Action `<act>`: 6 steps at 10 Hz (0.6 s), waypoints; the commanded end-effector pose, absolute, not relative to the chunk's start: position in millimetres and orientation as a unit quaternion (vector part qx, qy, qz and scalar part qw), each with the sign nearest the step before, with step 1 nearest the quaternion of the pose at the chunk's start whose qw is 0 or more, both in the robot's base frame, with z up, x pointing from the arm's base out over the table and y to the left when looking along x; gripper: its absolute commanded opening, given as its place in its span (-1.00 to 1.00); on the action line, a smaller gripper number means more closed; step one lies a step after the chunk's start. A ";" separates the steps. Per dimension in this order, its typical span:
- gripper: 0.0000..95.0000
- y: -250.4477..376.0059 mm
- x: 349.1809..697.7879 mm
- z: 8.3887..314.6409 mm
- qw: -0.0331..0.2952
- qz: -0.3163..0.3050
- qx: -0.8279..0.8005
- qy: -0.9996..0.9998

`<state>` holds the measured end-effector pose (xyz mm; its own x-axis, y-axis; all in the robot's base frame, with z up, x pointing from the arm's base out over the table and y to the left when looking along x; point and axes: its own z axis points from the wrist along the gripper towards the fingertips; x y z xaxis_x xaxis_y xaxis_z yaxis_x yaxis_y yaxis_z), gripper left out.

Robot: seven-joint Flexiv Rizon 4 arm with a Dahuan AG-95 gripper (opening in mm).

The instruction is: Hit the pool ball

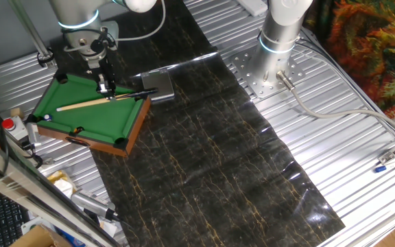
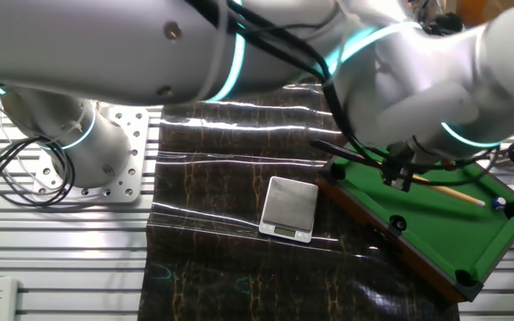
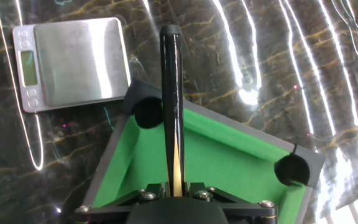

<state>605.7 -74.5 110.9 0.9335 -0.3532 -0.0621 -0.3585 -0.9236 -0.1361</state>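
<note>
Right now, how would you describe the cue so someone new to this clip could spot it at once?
Find the small green pool table at the dark mat's edge, beside the silver scale. The cue is the thin stick lying across its felt, held in the tool. It alone is long and two-toned: pale wood shaft, black butt overhanging the rail.

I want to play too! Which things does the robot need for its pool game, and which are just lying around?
For the game:
- mini pool table
- cue, held in the gripper
- ball near a corner pocket

Just lying around:
- small silver scale
- white cable
- red button
</note>
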 end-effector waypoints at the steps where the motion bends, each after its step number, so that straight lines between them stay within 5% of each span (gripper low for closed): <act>1: -1.00 -76.4 611.2 110.7 0.084 0.021 -0.979 0.183; 6: -1.00 -75.9 618.5 111.1 0.099 0.026 -0.976 0.190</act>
